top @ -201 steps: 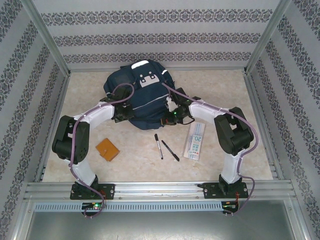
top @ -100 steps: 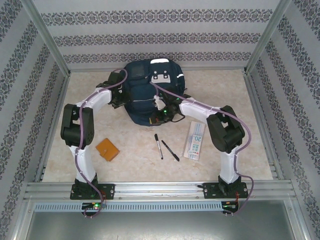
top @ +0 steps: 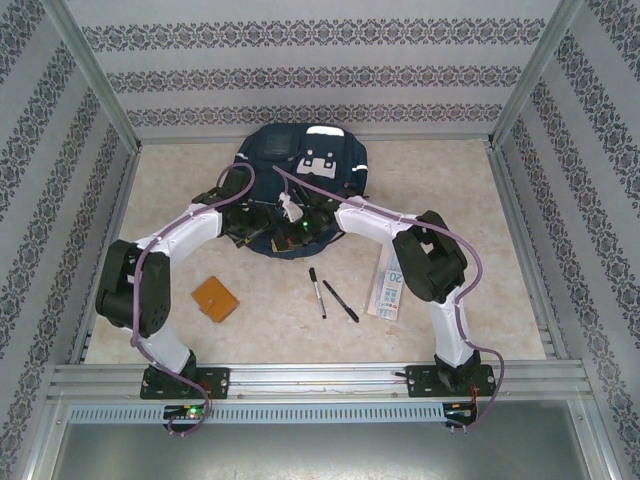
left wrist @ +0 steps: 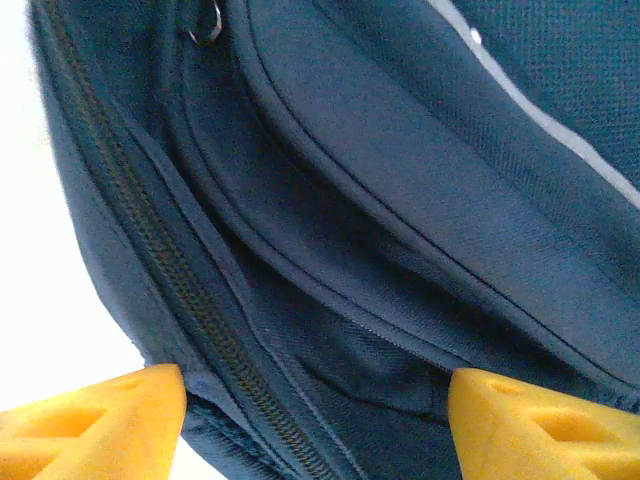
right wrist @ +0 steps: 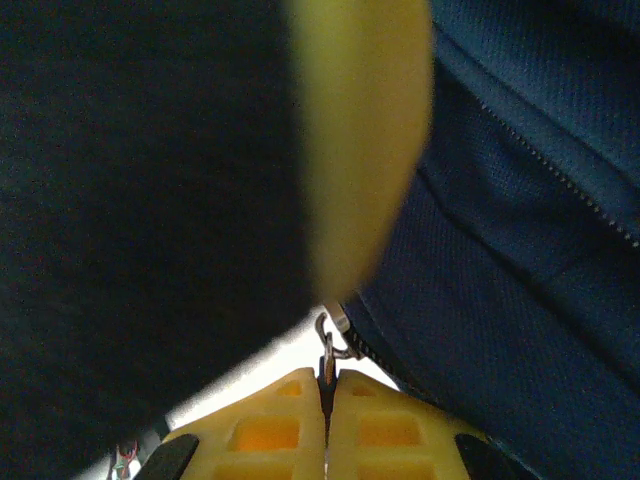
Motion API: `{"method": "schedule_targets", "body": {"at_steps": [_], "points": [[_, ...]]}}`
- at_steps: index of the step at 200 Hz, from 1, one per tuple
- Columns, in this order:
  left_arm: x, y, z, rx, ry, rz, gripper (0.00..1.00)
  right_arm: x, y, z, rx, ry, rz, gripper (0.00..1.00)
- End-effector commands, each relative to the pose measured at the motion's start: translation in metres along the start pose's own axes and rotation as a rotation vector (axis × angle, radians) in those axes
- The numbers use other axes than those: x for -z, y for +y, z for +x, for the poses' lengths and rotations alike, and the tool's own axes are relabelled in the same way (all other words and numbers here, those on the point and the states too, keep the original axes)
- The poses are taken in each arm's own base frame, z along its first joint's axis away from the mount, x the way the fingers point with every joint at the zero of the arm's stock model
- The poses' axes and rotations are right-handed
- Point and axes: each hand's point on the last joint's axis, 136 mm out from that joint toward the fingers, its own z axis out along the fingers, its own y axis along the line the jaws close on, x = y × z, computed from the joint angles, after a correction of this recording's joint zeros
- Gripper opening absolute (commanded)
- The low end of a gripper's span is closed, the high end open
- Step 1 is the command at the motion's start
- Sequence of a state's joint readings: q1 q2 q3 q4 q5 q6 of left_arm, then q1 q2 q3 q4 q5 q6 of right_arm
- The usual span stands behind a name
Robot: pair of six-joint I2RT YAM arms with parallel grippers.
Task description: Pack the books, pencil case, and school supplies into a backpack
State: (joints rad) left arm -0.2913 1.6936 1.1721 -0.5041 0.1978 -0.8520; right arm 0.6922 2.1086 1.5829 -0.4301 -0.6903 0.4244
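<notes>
We see two arms built of rounded white shells [top: 190, 228] and bulky black joint housings [top: 130, 295], each trailing a thin purple cable [top: 244, 168] and bolted to a black base plate [top: 185, 382]. Their fingers [left wrist: 90, 420] are orange-yellow moulded blocks with rectangular recesses.

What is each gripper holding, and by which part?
The right gripper pinches the zipper pull of the backpack by its tab. The left gripper is open at the backpack, holding nothing.

You have the navy backpack [top: 262, 152] at the desk's back; orange booklet [top: 215, 298], two black pens [top: 317, 292] and pale pencil case [top: 388, 298] lie flat nearer.
</notes>
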Motion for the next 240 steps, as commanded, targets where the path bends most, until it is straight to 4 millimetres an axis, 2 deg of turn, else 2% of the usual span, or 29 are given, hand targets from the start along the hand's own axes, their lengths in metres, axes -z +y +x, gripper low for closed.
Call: {"method": "schedule_targets", "body": {"at_steps": [1, 23, 44, 54, 96, 119, 132, 146, 162, 178, 190, 202, 217, 222, 227, 233, 240], "points": [[-0.013, 0.005, -0.012, 0.053, -0.041, -0.048, 0.64, -0.007, 0.018, 0.011, 0.002, 0.041, -0.060, 0.00], [-0.021, 0.015, -0.012, 0.057, -0.048, -0.090, 0.48, -0.002, 0.011, 0.018, -0.017, 0.041, -0.033, 0.00], [-0.019, 0.022, -0.013, 0.028, -0.064, -0.119, 0.12, 0.011, -0.005, 0.024, -0.039, 0.043, -0.003, 0.00], [-0.015, 0.023, -0.016, -0.002, -0.079, -0.132, 0.00, 0.020, -0.017, 0.027, -0.052, 0.039, 0.023, 0.00], [0.008, 0.012, -0.029, -0.161, -0.096, -0.108, 0.00, 0.071, -0.100, 0.040, -0.079, 0.003, 0.297, 0.00], [0.013, 0.001, -0.034, -0.271, -0.096, -0.080, 0.00, 0.099, -0.145, 0.038, -0.103, -0.032, 0.469, 0.00], [0.013, -0.008, -0.036, -0.338, -0.100, -0.042, 0.00, 0.113, -0.164, 0.036, -0.116, -0.050, 0.543, 0.00], [0.012, -0.017, -0.040, -0.416, -0.109, -0.005, 0.00, 0.123, -0.174, 0.035, -0.122, -0.059, 0.574, 0.00], [0.006, -0.023, -0.050, -0.467, -0.115, 0.010, 0.00, 0.133, -0.173, 0.033, -0.112, -0.072, 0.587, 0.00], [0.001, -0.032, -0.067, -0.478, -0.110, 0.052, 0.00, 0.131, -0.156, 0.031, -0.086, -0.073, 0.517, 0.00], [-0.002, -0.040, -0.086, -0.454, -0.126, 0.078, 0.00, 0.121, -0.137, 0.027, -0.075, -0.082, 0.420, 0.00], [-0.006, -0.045, -0.103, -0.429, -0.146, 0.096, 0.08, 0.106, -0.116, 0.023, -0.064, -0.080, 0.336, 0.00], [-0.007, -0.046, -0.122, -0.400, -0.178, 0.085, 0.11, 0.087, -0.087, 0.014, -0.022, -0.064, 0.273, 0.00], [-0.006, -0.043, -0.126, -0.386, -0.184, 0.071, 0.15, 0.080, -0.078, 0.011, -0.008, -0.058, 0.261, 0.00], [-0.006, -0.038, -0.130, -0.365, -0.188, 0.050, 0.23, 0.074, -0.070, 0.008, 0.004, -0.056, 0.248, 0.00], [-0.005, -0.034, -0.131, -0.342, -0.186, 0.031, 0.39, 0.068, -0.059, 0.005, 0.017, -0.053, 0.227, 0.00], [-0.003, -0.028, -0.130, -0.321, -0.177, 0.010, 0.51, 0.060, -0.047, 0.001, 0.026, -0.052, 0.203, 0.00]]}}
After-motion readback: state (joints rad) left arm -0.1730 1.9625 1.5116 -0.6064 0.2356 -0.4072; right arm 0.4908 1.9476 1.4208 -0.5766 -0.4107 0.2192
